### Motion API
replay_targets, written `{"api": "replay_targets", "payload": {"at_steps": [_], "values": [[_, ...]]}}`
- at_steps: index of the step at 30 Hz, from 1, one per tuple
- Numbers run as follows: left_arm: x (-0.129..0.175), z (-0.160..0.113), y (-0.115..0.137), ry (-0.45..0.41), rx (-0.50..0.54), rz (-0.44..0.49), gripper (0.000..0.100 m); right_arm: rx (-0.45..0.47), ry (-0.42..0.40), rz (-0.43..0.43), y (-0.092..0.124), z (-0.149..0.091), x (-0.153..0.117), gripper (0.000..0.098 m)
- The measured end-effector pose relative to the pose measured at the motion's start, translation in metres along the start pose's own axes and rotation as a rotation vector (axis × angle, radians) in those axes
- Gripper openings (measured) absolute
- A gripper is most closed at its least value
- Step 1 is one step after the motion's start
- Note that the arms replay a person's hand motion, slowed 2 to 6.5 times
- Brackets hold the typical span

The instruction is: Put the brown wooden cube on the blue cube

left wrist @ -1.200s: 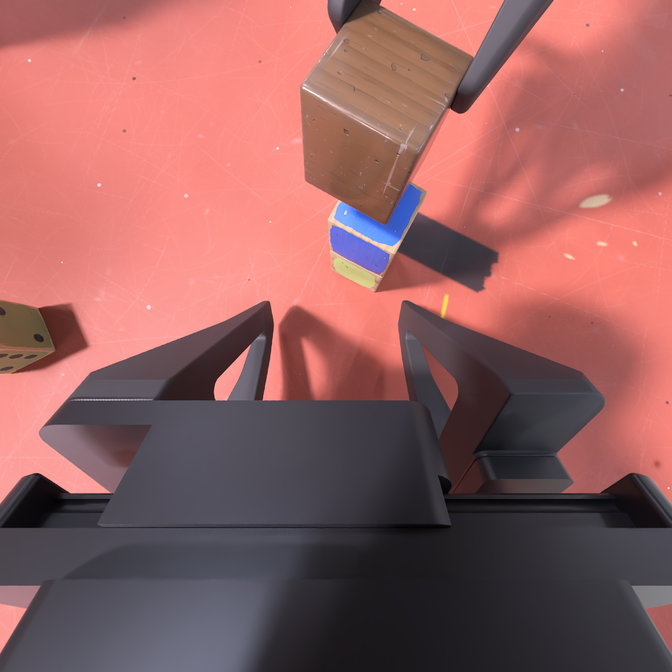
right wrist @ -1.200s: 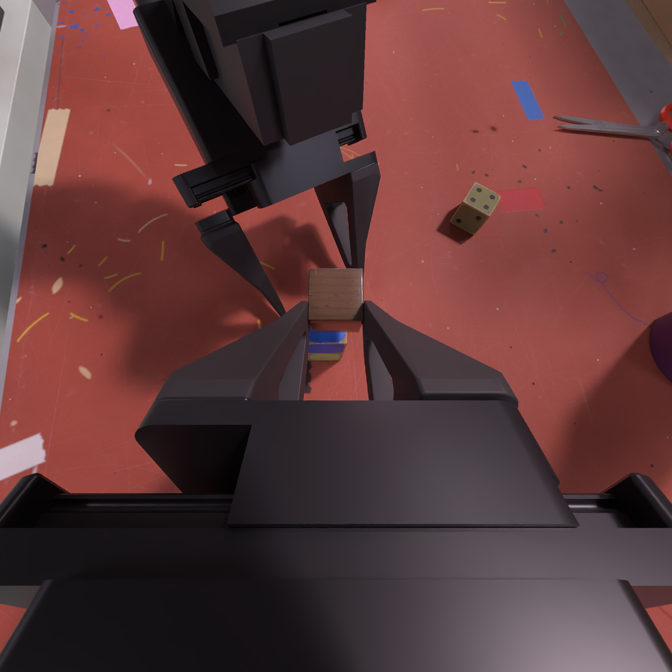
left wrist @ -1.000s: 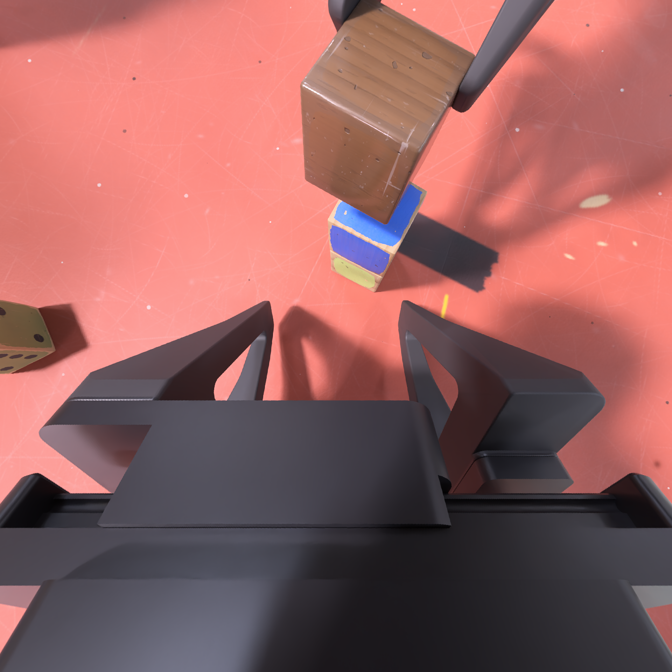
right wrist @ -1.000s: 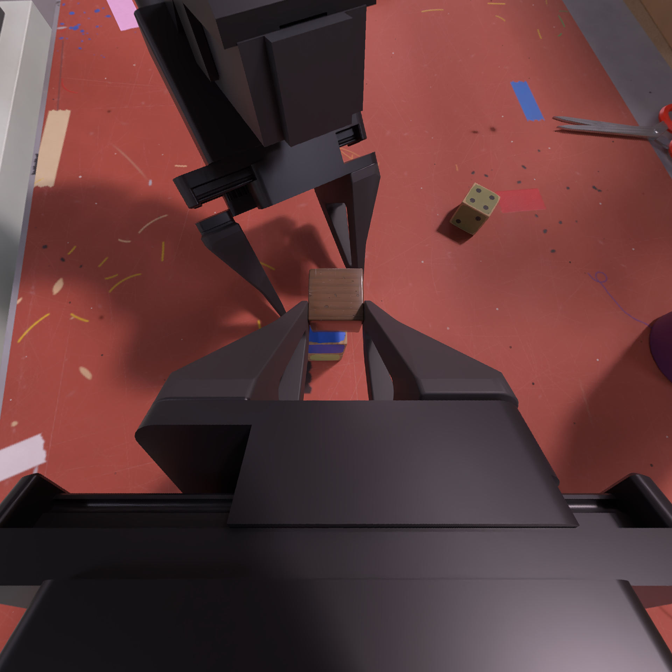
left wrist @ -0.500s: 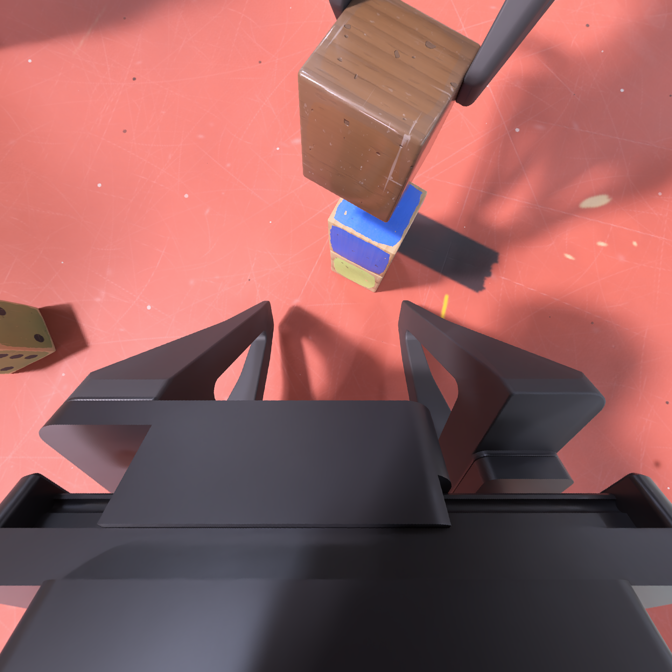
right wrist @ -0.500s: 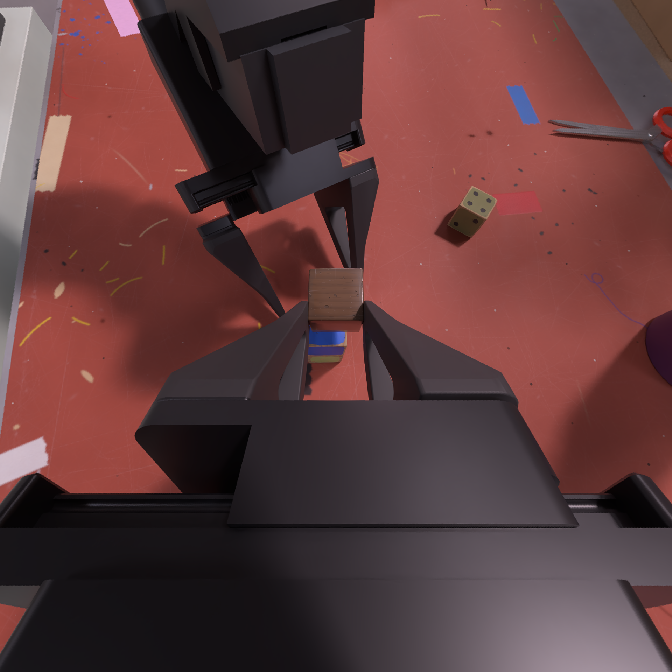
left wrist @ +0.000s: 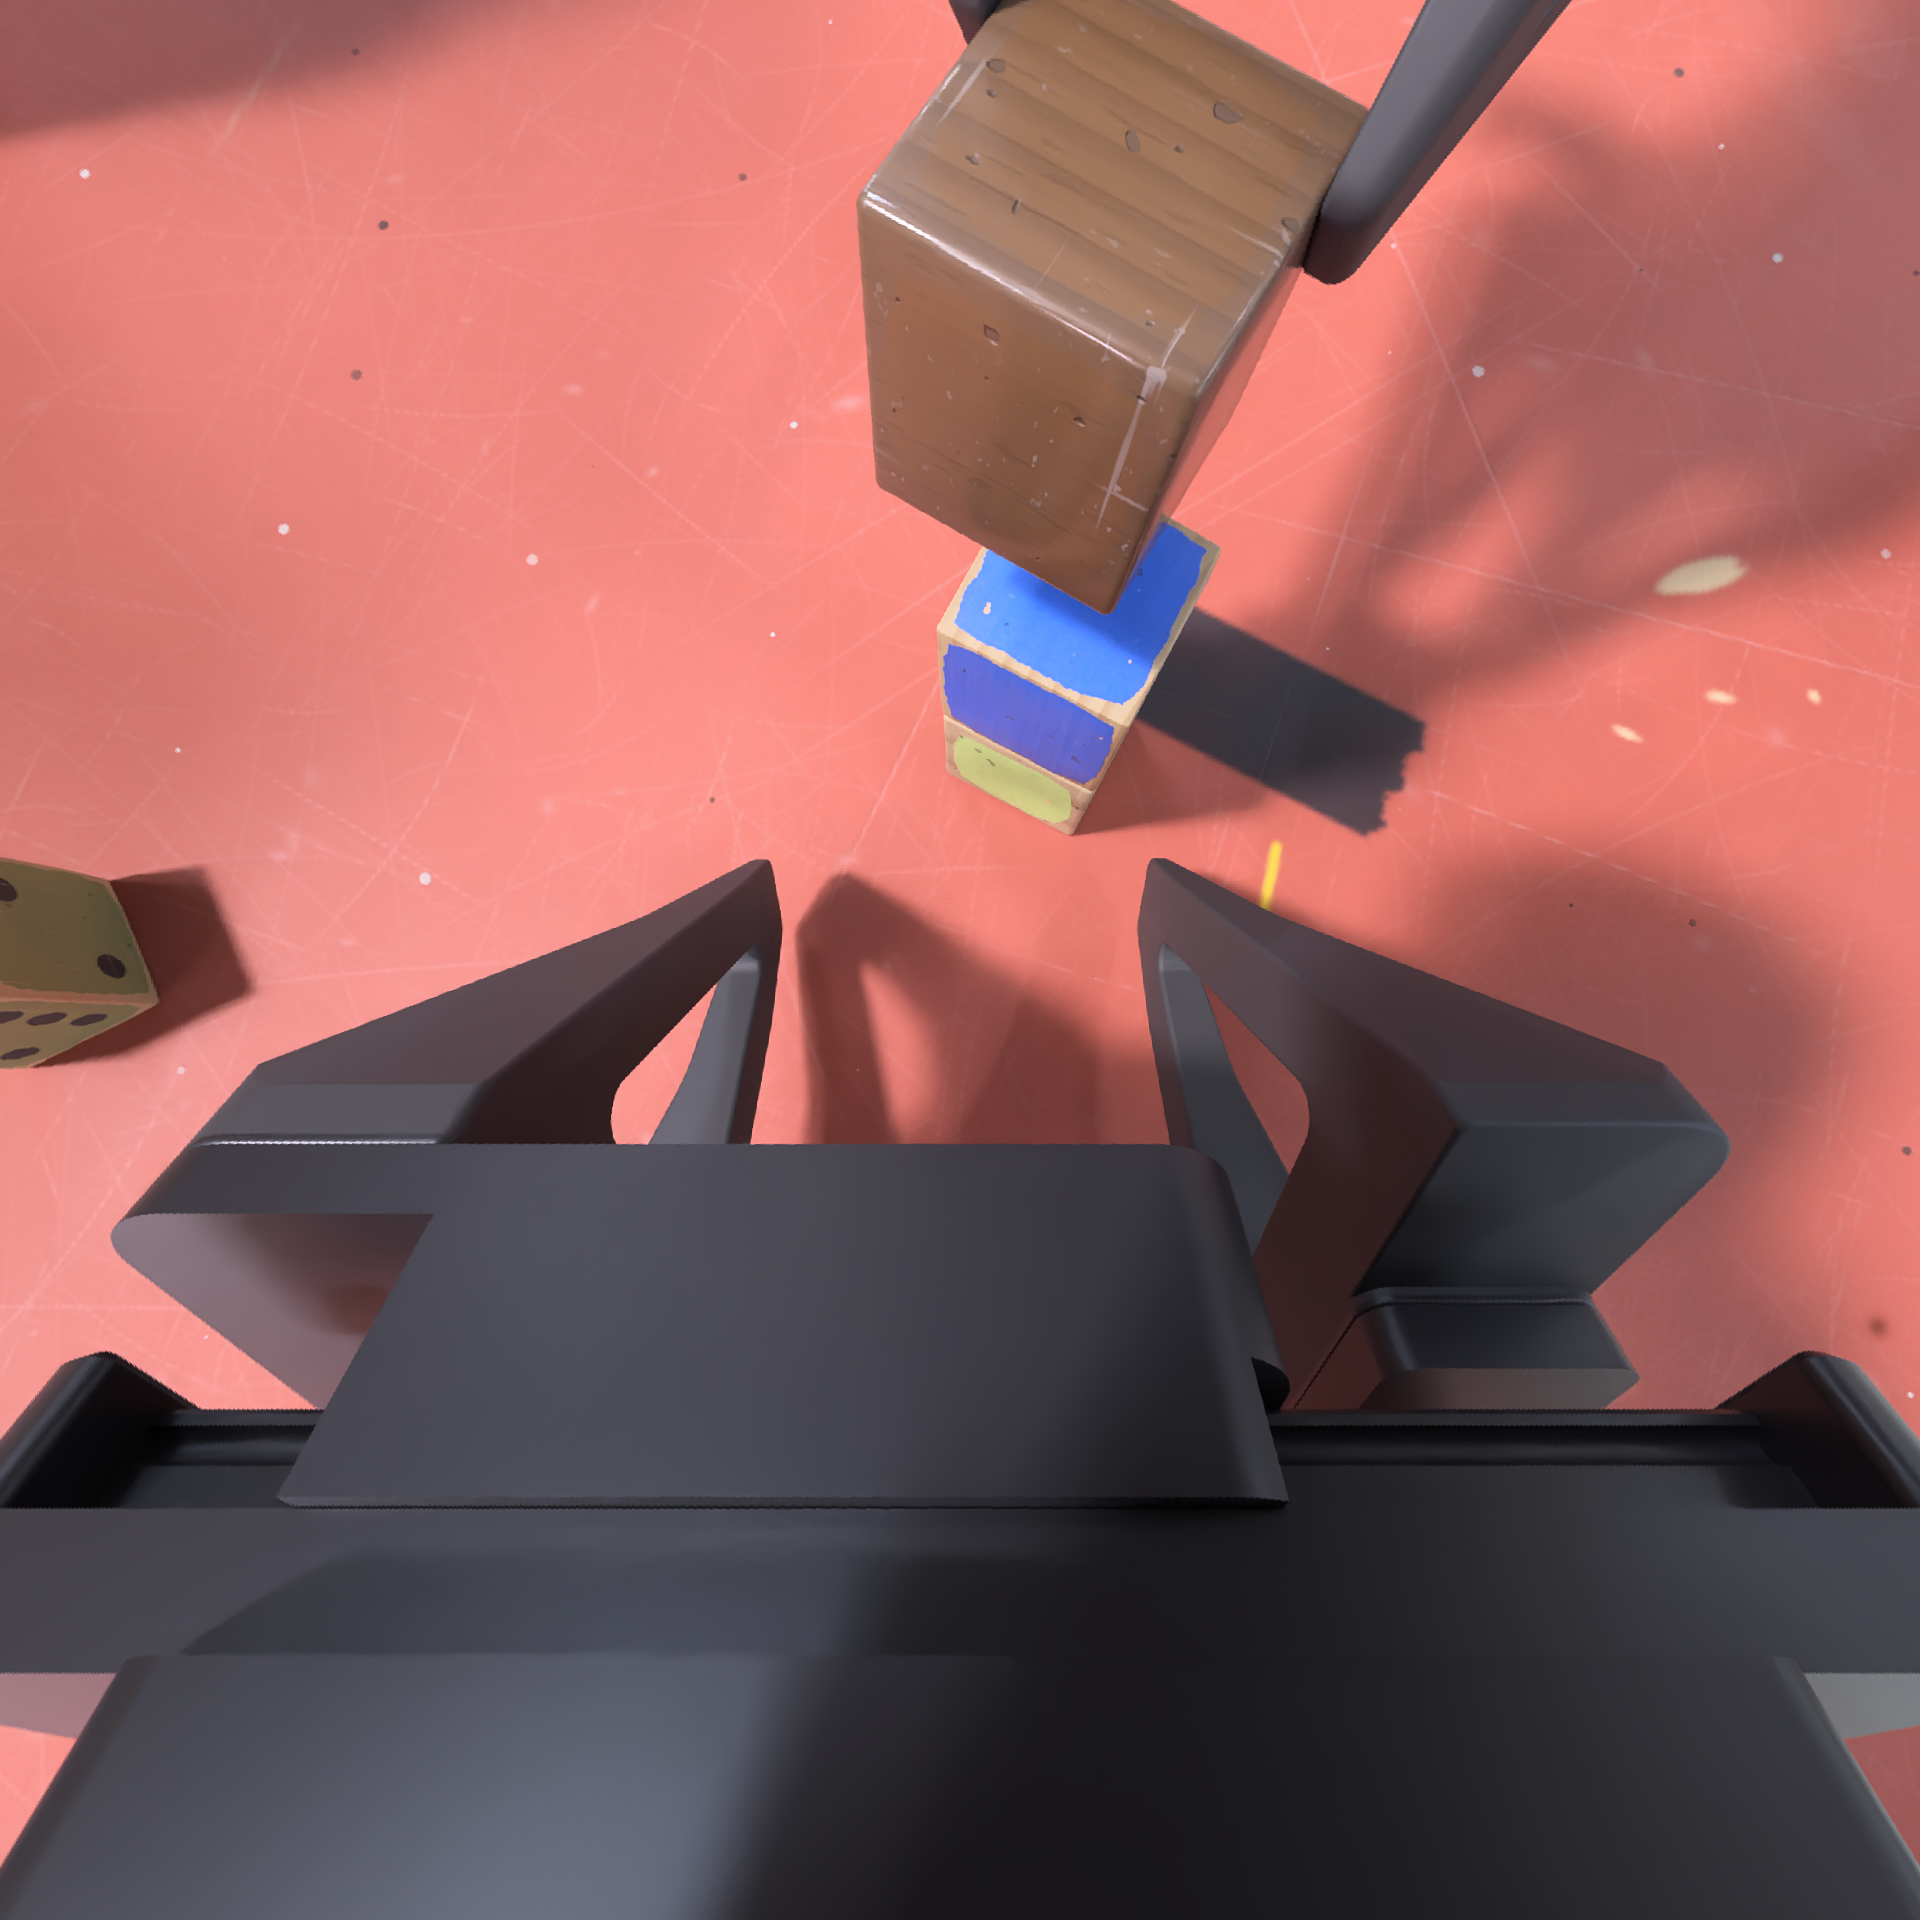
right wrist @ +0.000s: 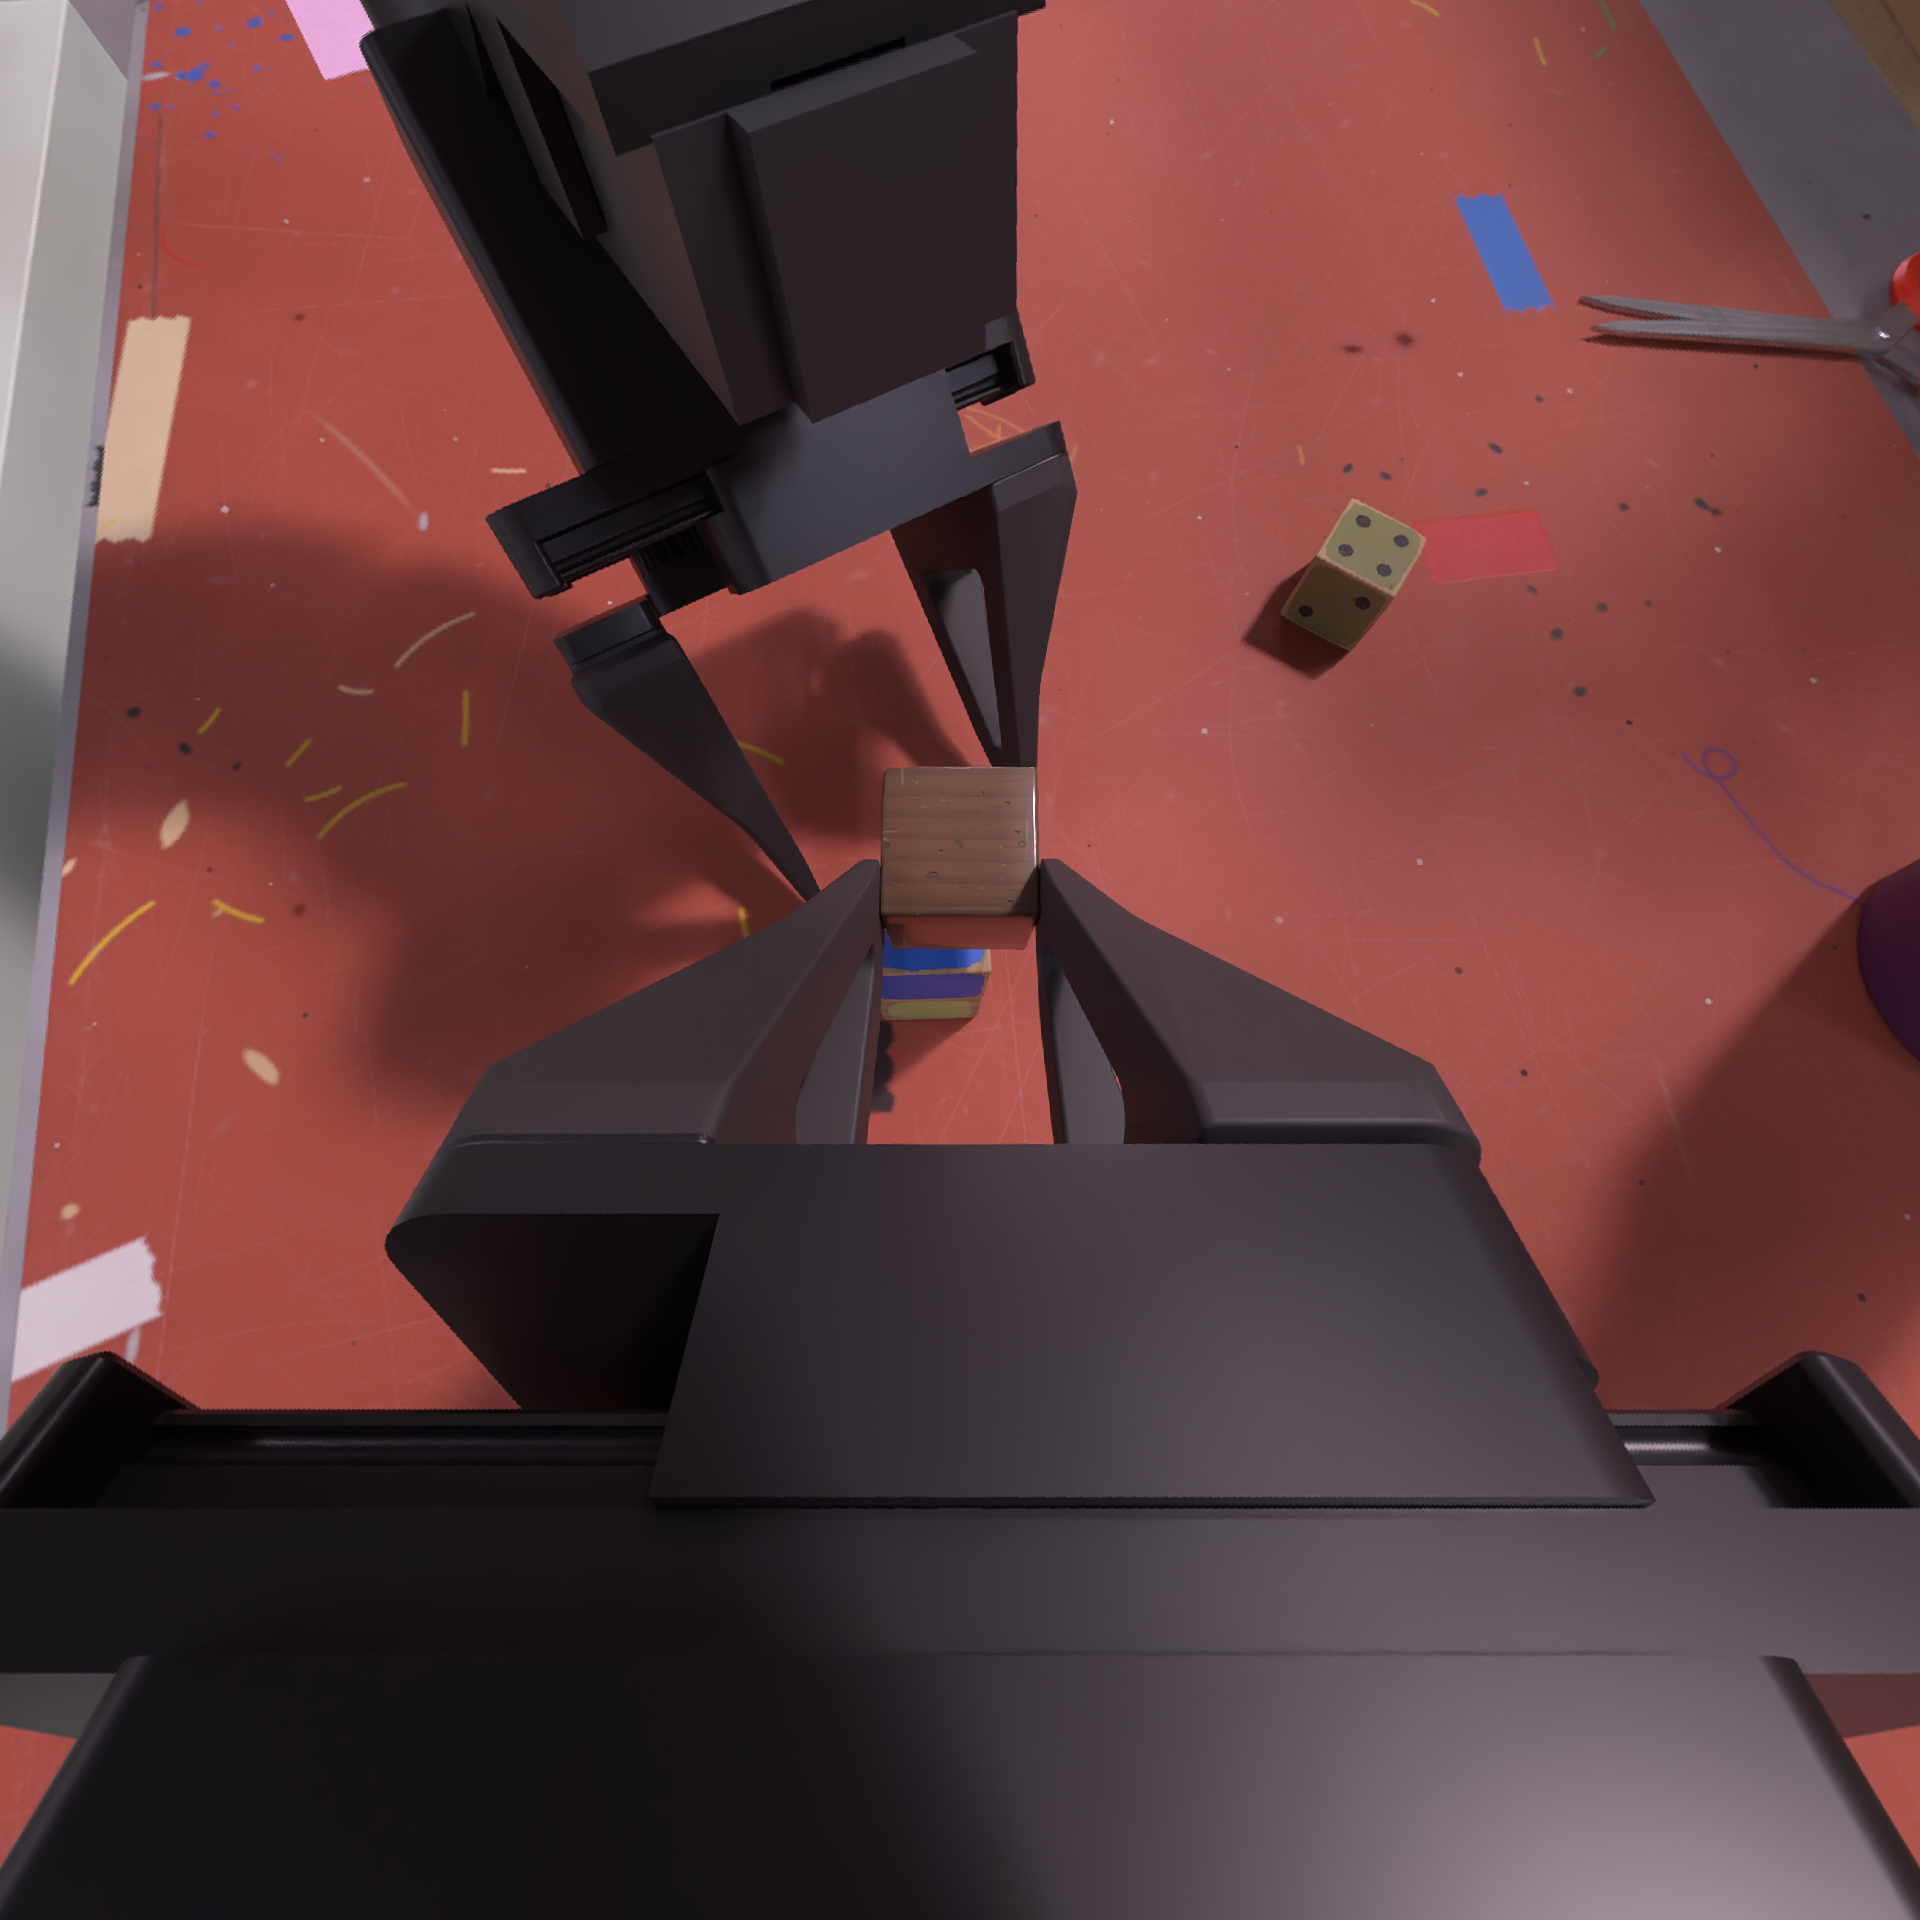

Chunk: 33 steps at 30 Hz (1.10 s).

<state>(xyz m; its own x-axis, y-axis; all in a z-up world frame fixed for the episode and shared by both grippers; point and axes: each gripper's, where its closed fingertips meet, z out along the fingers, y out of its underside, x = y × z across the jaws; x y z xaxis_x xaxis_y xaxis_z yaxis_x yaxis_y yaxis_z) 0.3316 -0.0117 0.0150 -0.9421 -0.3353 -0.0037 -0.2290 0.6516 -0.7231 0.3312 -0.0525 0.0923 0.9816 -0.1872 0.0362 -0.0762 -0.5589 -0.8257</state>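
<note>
While the right end effector clamps the brown wooden cube above the blue painted cube on the red counter, not resting on it, left end effector empty, fingers apart, olive die well aside.

Left wrist view: steep downward look, close above the red counter. Right wrist view: higher, also downward, facing the opposite way toward the left gripper. Shared ground: brown wooden cube, blue cube, die.
</note>
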Motion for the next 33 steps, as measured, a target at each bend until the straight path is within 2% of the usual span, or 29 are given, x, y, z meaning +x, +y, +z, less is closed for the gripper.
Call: {"api": "replay_targets", "payload": {"at_steps": [33], "values": [[0.0, 0.0, -0.0001, 0.0, 0.0, 0.0, 0.059, -0.064, -0.013, 0.014, 0.0094, 0.0062, -0.0035, 0.025]]}}
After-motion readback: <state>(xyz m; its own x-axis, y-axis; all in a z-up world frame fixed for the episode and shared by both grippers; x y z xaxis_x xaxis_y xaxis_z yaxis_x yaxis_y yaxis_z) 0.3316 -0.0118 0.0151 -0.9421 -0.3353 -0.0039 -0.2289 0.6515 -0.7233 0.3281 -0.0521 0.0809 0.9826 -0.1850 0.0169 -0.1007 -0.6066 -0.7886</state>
